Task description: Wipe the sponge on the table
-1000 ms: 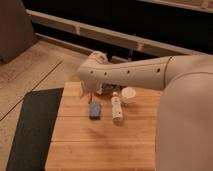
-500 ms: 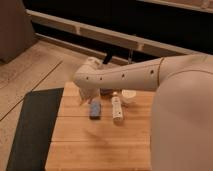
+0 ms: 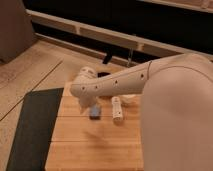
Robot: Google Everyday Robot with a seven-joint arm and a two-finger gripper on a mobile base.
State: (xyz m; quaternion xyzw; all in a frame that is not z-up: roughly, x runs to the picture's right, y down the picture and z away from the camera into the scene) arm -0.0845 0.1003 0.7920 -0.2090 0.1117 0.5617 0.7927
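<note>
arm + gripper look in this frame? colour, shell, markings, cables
Arm: smooth off-white shell. A fat rounded segment at the right narrows to a tubular forearm with a row of small dark dots along its side, then a rounded wrist. No cables or lettering visible. Gripper: same pale colour, below the wrist, just over the sponge on the table.

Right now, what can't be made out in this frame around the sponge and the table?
Camera view only:
- Gripper, at the arm's tip just left of the sponge: contact with it is unclear, because the arm covers it from above.
- Table: right side hidden behind the robot's body.
- White bottle: far end under the arm; label too small.
</note>
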